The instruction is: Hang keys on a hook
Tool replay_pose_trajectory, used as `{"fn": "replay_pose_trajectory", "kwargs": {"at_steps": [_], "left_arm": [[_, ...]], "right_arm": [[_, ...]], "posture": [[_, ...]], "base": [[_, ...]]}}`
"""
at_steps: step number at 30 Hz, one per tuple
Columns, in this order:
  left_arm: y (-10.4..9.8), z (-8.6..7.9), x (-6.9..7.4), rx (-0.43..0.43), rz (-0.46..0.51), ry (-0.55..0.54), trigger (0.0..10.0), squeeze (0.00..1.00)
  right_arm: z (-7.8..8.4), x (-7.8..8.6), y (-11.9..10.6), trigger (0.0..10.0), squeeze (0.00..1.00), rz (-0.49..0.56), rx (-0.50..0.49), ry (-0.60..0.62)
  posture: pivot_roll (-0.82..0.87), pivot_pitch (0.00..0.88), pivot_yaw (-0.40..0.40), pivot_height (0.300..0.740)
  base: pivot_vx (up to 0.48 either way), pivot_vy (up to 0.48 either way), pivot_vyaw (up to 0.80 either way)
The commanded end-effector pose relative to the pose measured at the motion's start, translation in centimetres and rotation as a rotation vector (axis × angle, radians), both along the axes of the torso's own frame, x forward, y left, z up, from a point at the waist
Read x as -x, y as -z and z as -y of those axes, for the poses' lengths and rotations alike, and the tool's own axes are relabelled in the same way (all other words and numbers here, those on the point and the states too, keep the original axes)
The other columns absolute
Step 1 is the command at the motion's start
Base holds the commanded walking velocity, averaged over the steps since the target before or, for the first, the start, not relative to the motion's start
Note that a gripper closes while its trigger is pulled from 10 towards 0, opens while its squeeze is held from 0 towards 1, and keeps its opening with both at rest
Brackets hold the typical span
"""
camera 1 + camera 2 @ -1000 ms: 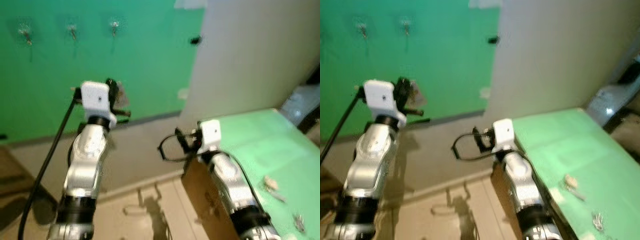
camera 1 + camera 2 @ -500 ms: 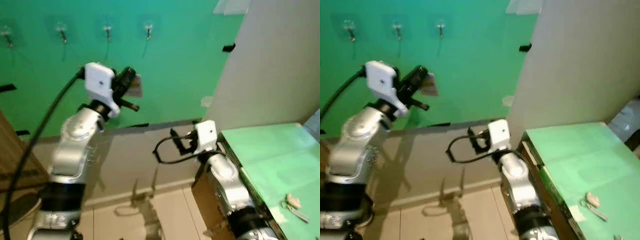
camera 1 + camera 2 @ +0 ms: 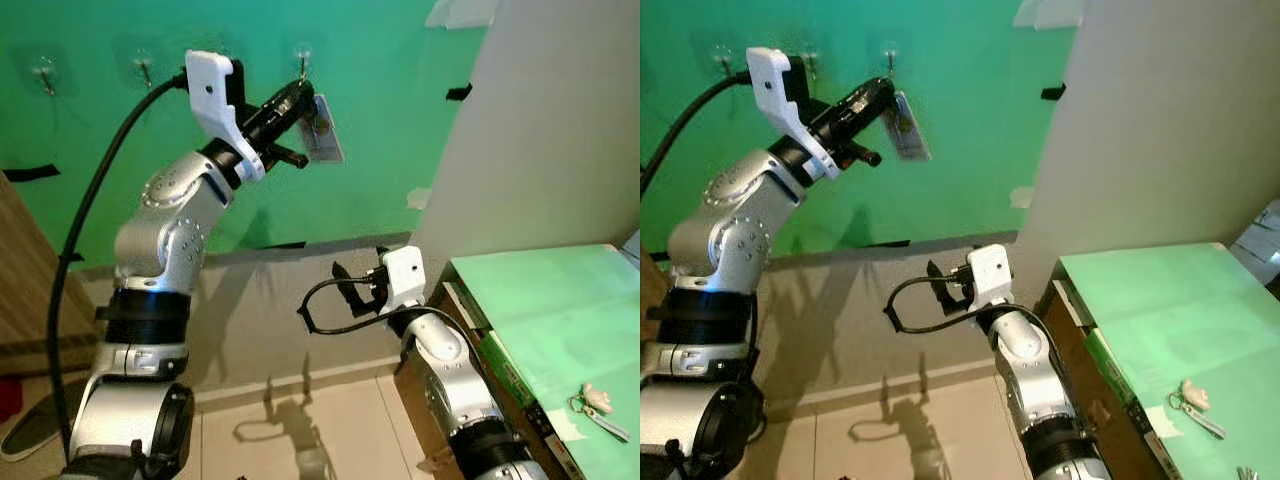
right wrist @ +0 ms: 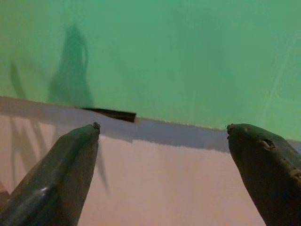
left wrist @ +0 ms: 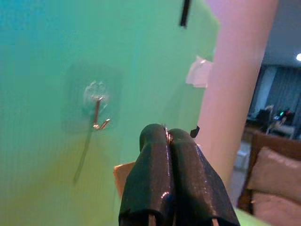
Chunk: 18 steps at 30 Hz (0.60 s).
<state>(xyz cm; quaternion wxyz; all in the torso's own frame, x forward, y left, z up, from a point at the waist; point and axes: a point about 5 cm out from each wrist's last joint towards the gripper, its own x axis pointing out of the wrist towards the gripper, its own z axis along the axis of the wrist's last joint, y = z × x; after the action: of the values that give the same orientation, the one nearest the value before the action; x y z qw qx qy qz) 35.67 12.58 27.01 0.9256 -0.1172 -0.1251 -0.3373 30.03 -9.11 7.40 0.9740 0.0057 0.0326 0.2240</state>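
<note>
Left pincer (image 3: 300,97) was raised higher than a second earlier, black fingers pressed together on the keys' flat grey tag (image 3: 323,130), which hung just below its tip. A thin bent metal hook (image 5: 98,113) on a clear round pad sat just beyond the tip on the smooth green wall (image 3: 370,110). Right pincer (image 4: 162,160) was low, fingers spread, facing the wall's grey base. Another key bunch (image 3: 597,405) lay on the green surface (image 3: 560,310), well apart from both. Camera view had shifted since.

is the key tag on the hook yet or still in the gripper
Still in the left gripper: its jaws are shut on the tag, short of the hook, which is bare.
</note>
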Motion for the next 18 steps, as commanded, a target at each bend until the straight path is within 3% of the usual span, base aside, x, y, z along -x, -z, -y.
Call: {"fn": "replay_pose_trajectory", "kwargs": {"at_steps": [1, 9, 18], "left_arm": [[-0.7, 0.3, -0.2, 0.032, 0.002, 0.037, 10.0, 0.0], [-0.7, 1.4, -0.3, 0.098, -0.032, 0.112, 10.0, 0.0], [-1.0, 1.5, -0.3, 0.13, -0.024, 0.128, 10.0, 0.0]], "right_arm": [[0.3, -0.1, -0.5, 10.0, 0.13, 0.017, -0.007, 0.017], [0.7, 0.0, -0.4, 10.0, 0.14, 0.013, -0.003, 0.031], [0.8, 0.0, -0.4, 10.0, 0.13, 0.013, -0.001, 0.037]], "posture": [[0.02, 0.0, -0.011, 0.74], [0.0, 0.0, -0.001, 0.74], [-0.01, 0.0, 0.008, 0.74]], "base": [[0.0, 0.0, 0.0], [0.0, 0.0, 0.0], [0.0, 0.0, 0.0]]}}
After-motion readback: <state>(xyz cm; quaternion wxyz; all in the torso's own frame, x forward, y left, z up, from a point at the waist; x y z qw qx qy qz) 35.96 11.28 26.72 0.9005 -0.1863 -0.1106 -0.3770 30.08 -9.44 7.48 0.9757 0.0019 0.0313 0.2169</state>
